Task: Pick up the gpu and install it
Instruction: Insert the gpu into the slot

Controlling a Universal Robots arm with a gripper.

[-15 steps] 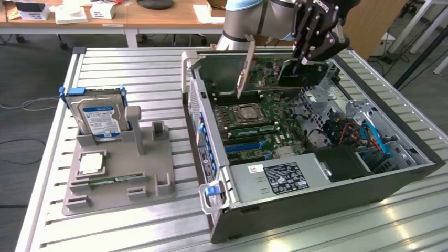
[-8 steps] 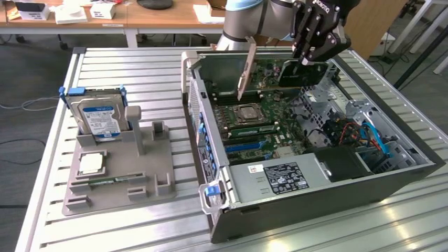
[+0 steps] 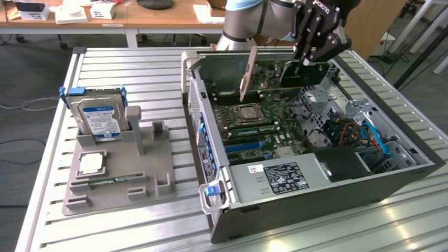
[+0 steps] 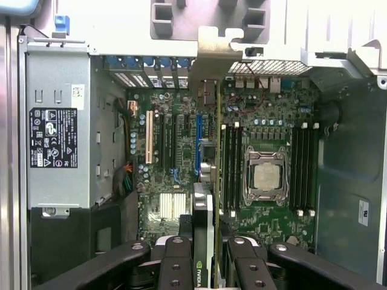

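Now one claw (image 3: 307, 61) grips one gpu (image 3: 297, 77).

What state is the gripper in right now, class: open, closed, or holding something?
Gripper: closed on the gpu, holding it edge-down over the motherboard of the open computer case.

NVIDIA is read on the gpu (image 4: 203, 217) edge clamped within the pincer (image 4: 208, 263); the power supply label (image 4: 53, 138), off to the pincer's side, is printed too small to be read.
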